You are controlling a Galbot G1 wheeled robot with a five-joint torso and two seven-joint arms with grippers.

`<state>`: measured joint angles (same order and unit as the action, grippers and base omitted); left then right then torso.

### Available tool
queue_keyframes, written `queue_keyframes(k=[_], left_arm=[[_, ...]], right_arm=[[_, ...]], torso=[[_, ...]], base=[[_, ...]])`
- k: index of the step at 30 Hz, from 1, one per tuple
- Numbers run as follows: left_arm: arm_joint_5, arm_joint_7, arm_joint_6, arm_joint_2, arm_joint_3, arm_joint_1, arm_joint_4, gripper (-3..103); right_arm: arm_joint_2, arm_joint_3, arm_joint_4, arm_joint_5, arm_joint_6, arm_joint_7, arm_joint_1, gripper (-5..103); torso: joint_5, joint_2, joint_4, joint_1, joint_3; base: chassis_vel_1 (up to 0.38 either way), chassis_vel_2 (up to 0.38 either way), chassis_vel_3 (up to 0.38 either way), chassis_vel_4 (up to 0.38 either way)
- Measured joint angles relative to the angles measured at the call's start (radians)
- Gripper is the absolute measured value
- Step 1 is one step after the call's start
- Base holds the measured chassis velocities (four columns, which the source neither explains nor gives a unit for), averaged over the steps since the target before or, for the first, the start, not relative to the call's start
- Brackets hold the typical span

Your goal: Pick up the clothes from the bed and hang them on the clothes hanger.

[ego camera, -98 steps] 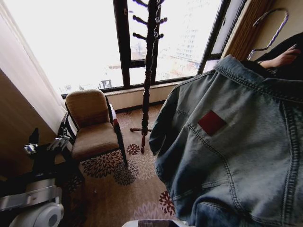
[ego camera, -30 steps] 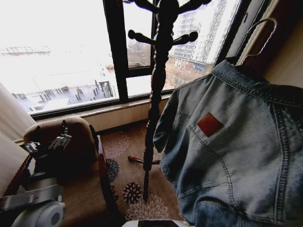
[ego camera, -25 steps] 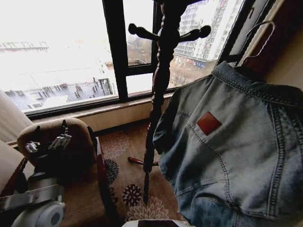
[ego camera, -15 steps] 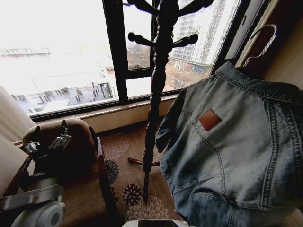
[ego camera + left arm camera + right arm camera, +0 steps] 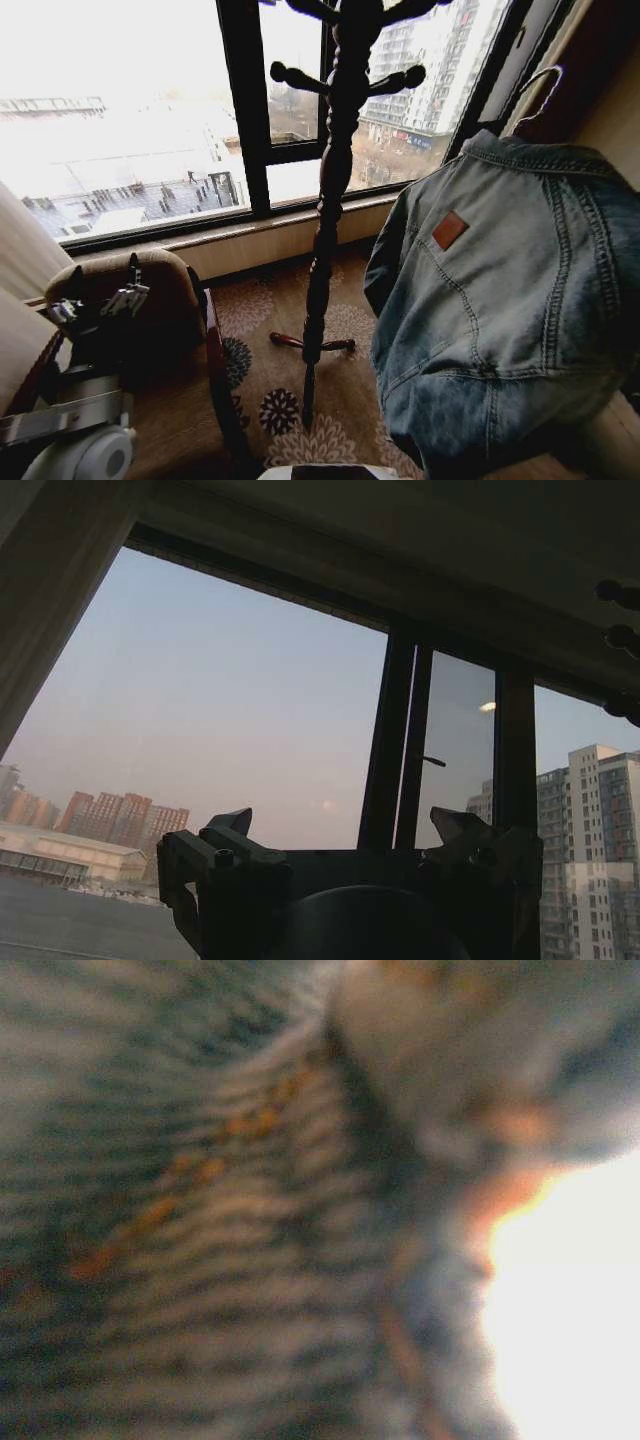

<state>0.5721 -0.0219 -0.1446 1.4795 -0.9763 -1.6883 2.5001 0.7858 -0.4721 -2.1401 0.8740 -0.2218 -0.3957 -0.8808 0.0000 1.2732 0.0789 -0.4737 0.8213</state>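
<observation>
Window bay, patterned carpet, wooden coat stand [image 5: 330, 190] ahead. Denim jacket [image 5: 505, 300] hangs raised at my right, already on the hanger, whose hook [image 5: 535, 90] pokes above the collar. Right pincer is buried in denim; I cannot tell its grip. Left pincer [image 5: 345, 845] idles released beside the armchair [image 5: 150, 300]. Risk: the jacket's sleeve fouling the stand's pegs, or the hook missing one.
</observation>
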Motion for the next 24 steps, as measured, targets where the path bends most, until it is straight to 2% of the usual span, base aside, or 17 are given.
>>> queue_keyframes(k=[8, 12, 16, 24], left_arm=[[-0.003, -0.001, -0.002, 0.002, 0.004, 0.007, 0.0, 100], [-0.009, -0.002, -0.004, 0.003, 0.01, 0.009, 0.0, 100], [-0.014, -0.004, -0.006, 0.007, 0.018, 0.013, 0.0, 100], [-0.016, -0.006, -0.012, 0.009, 0.018, 0.015, 0.0, 100]], right_arm=[[0.002, 0.084, 0.036, 0.058, 0.024, 0.0, 0.082, 21], [-0.004, 0.117, 0.056, 0.06, 0.031, -0.001, 0.124, 21], [-0.013, 0.195, 0.094, 0.06, 0.046, -0.015, 0.215, 21], [-0.003, 0.275, 0.112, 0.053, 0.047, -0.016, 0.265, 21]], torso=[[-0.0002, 0.0, -0.0003, 0.0, 0.0], [-0.0001, 0.0, -0.0002, 0.0, 0.0], [-0.0001, 0.0, -0.0001, 0.0, 0.0], [-0.0001, 0.0, -0.0002, 0.0, 0.0]], base=[[0.0, 0.0, 0.0, 0.0], [0.0, 0.0, 0.0, 0.0], [0.0, 0.0, 0.0, 0.0], [0.0, 0.0, 0.0, 0.0]])
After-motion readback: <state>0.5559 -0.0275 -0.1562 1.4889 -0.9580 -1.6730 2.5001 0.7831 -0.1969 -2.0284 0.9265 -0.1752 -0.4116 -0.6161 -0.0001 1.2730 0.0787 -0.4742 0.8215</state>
